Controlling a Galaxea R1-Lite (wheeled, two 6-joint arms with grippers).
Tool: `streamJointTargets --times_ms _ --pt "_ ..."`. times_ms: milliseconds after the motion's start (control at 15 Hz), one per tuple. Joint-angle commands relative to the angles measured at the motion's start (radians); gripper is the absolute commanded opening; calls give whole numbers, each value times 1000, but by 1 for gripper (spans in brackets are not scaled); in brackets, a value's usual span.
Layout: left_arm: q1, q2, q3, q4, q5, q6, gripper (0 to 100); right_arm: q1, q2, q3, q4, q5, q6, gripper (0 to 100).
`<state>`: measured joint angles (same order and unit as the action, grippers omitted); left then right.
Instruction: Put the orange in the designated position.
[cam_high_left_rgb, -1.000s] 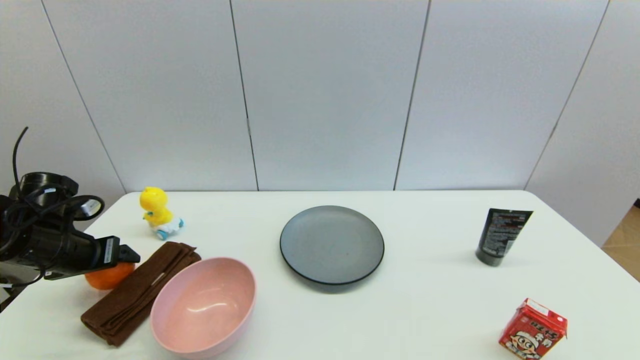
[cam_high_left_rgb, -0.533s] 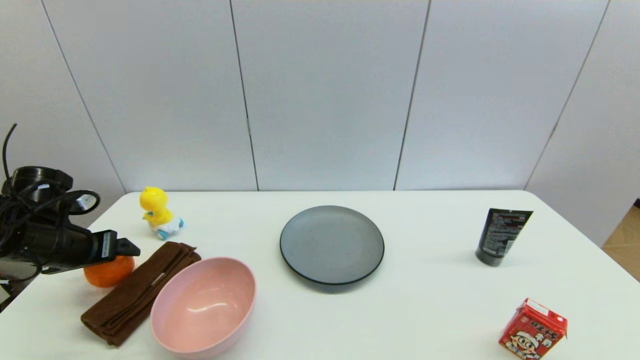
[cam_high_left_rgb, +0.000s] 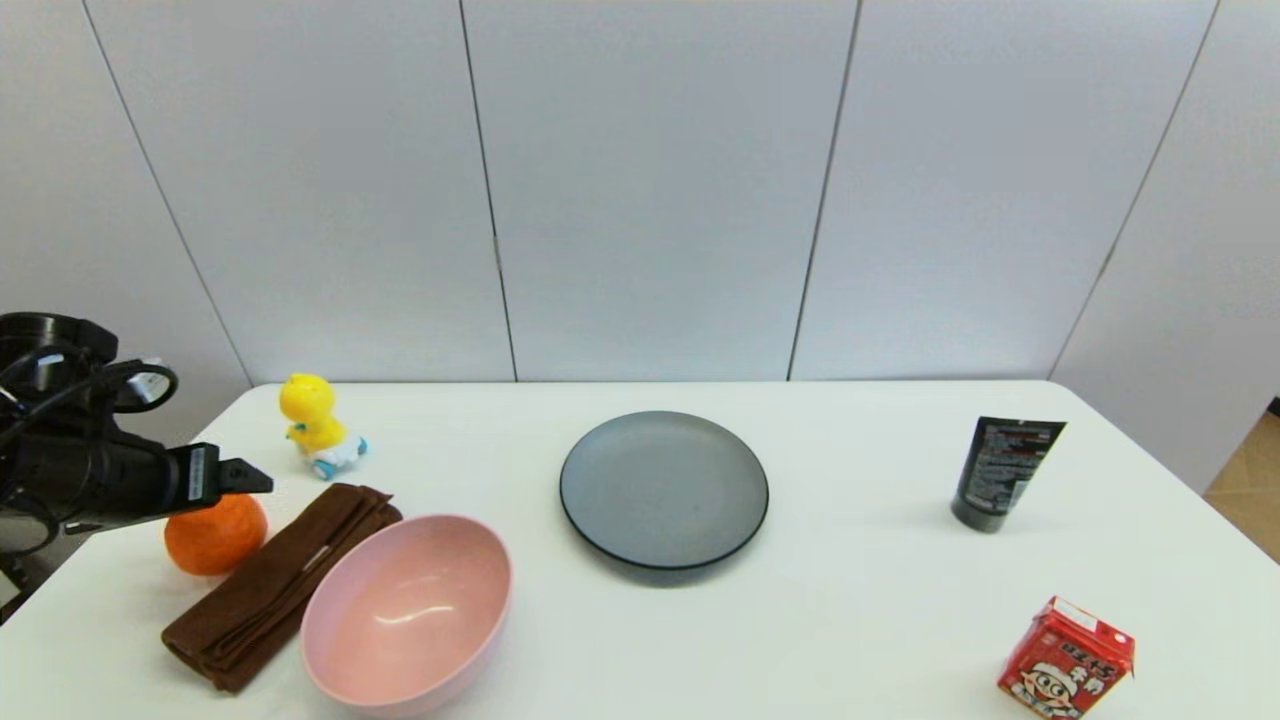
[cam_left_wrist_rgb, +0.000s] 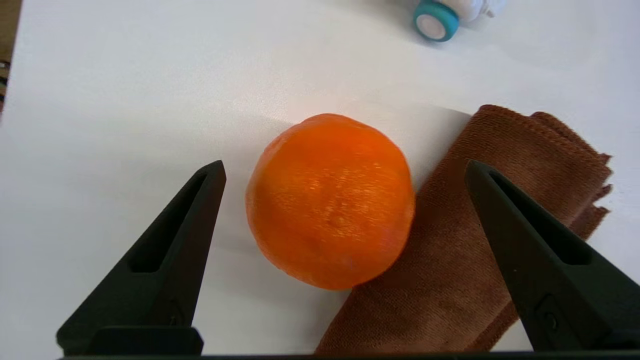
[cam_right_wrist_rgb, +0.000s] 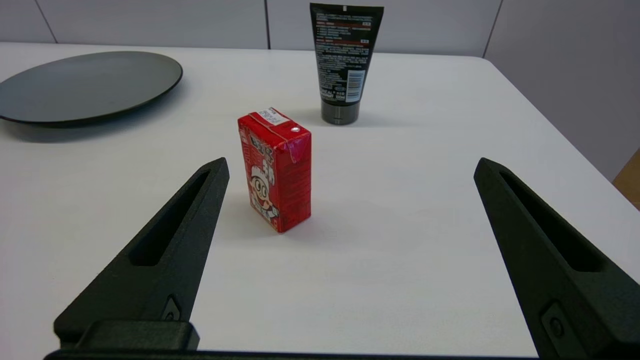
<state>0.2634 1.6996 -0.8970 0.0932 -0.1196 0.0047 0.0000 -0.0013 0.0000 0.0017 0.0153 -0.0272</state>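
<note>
Two black fingers of the left gripper (cam_left_wrist_rgb: 345, 170) hang spread above the round dimpled orange (cam_left_wrist_rgb: 330, 200) (touching the folded brown cloth (cam_left_wrist_rgb: 465, 240)); placement looks finished.

The orange (cam_left_wrist_rgb: 330, 200) has dimpled, slightly waxy skin with a soft sheen. Just beside it, the brown cloth (cam_left_wrist_rgb: 480, 240) is nappy, matt terry. The bench (cam_high_left_rgb: 860, 600) is smooth white with a faint gloss. The pink bowl (cam_high_left_rgb: 408, 612) looks like satin plastic, the dark plate (cam_high_left_rgb: 664, 492) matt. The red carton (cam_right_wrist_rgb: 275, 170) is glossy printed paperboard, the black tube (cam_right_wrist_rgb: 345, 65) smooth plastic.
</note>
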Motion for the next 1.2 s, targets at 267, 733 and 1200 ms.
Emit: streamJointTargets --times_ms 267,733,1200 --pt "-26 -250 -3 5 -41 8 100 0 1 0 0 0 0 100" --pt "-79 -607 29 8 -40 15 100 0 1 0 0 0 0 100" --pt "-150 -925 132 7 -40 51 100 0 1 0 0 0 0 100"
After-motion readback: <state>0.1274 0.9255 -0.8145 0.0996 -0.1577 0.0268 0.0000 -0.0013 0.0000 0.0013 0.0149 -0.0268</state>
